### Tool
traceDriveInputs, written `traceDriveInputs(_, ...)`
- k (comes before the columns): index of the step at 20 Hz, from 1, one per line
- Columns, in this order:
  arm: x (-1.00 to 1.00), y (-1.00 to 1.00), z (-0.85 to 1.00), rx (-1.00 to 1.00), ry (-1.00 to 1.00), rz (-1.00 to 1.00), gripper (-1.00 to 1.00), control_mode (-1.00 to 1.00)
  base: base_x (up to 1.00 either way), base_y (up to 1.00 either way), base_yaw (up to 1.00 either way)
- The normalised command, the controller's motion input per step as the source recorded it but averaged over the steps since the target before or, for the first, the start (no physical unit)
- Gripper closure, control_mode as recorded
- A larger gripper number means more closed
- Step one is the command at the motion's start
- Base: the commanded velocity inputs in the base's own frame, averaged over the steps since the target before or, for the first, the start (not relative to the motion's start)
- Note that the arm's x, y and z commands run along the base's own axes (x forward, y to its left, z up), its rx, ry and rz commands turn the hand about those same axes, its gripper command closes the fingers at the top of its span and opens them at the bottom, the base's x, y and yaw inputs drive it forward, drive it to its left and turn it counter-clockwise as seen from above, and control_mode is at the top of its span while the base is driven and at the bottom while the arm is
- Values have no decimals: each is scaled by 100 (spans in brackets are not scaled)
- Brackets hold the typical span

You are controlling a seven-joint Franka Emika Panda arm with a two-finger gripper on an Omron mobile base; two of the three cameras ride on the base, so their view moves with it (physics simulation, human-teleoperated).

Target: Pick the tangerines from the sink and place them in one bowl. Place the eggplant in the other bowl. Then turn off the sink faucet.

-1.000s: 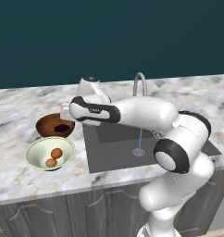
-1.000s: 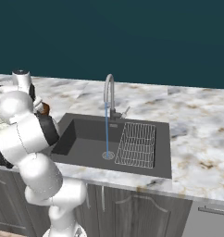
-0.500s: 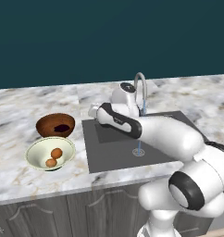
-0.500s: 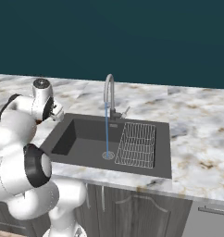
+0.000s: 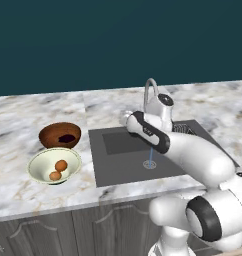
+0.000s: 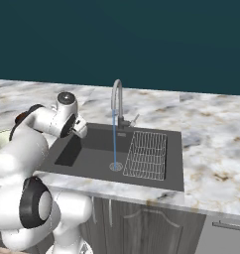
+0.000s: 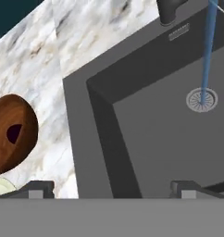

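Gripper [image 7: 111, 187] is wide open and holds nothing, above the left part of sink [image 5: 123, 162]. Left of sink, tangerines [image 5: 58, 170] lie in pale bowl [image 5: 39, 167], eggplant [image 5: 67, 138] in brown bowl [image 5: 49, 134]. Faucet [image 6: 116, 101] runs water.

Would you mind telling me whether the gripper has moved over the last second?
Yes. In the left base view the gripper has swung rightward, away from the reddish-brown bowl, to the sink beside the faucet.
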Motion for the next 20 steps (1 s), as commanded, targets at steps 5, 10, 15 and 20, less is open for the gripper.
traceDriveInputs(5, 5, -42, 0, 1, 40, -5, -100, -100, 0, 0, 0)
traceDriveInputs(10, 12, -73, 8, 22, 10, -7, -100, -100, 0, 0, 0)
traceDriveInputs(15, 0, -100, 2, 31, -1, -17, -100, -100, 0, 0, 0)
traceDriveInputs(20, 6, -74, 0, 24, 0, -27, -100, -100, 0, 0, 0)
